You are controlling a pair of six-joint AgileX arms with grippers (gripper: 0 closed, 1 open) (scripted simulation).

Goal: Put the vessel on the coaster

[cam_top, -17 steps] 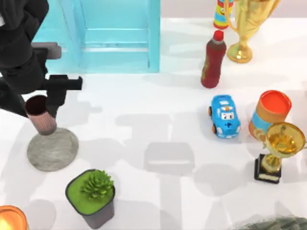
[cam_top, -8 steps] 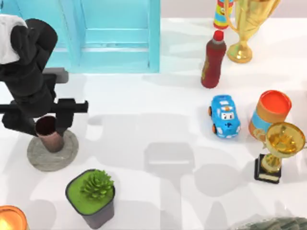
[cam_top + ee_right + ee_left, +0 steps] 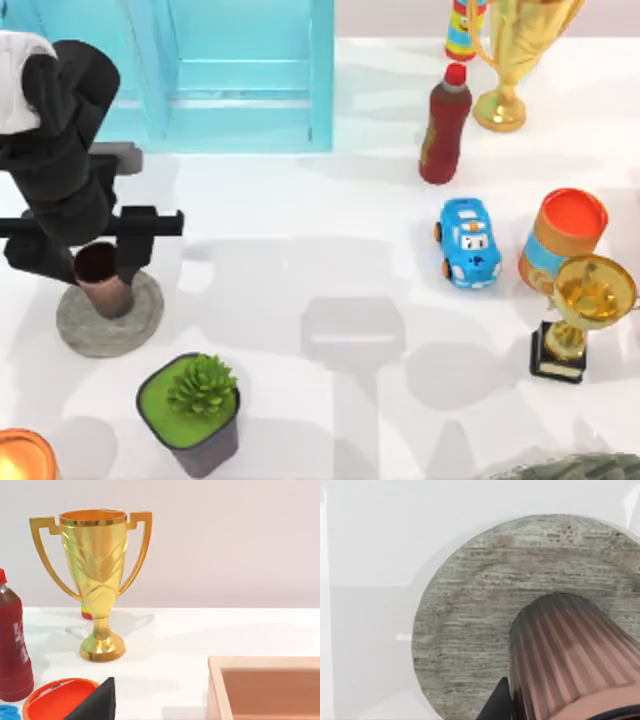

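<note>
The vessel [image 3: 103, 290], a copper-brown ribbed tumbler with a dark inside, stands upright on the coaster [image 3: 85, 330], a mottled grey round disc near the table's left edge. My left gripper [image 3: 95, 268] is shut on the vessel, one black finger on each side of it. In the left wrist view the vessel [image 3: 570, 650] has its base resting on the coaster [image 3: 465, 620], inside the rim. A dark part of my right gripper [image 3: 97, 702] shows in the right wrist view, facing a gold trophy.
A dark square plant pot [image 3: 190, 405] stands just in front of the coaster. A blue crate [image 3: 240, 75] is behind it. At the right are a red bottle [image 3: 445, 125], a blue toy car [image 3: 470, 242], an orange-lidded can [image 3: 565, 235] and two gold trophies [image 3: 580, 310].
A second ago the vessel hung at the coaster's back edge; my left gripper carried it forward and down onto the coaster. Nothing has moved in the last half second.
</note>
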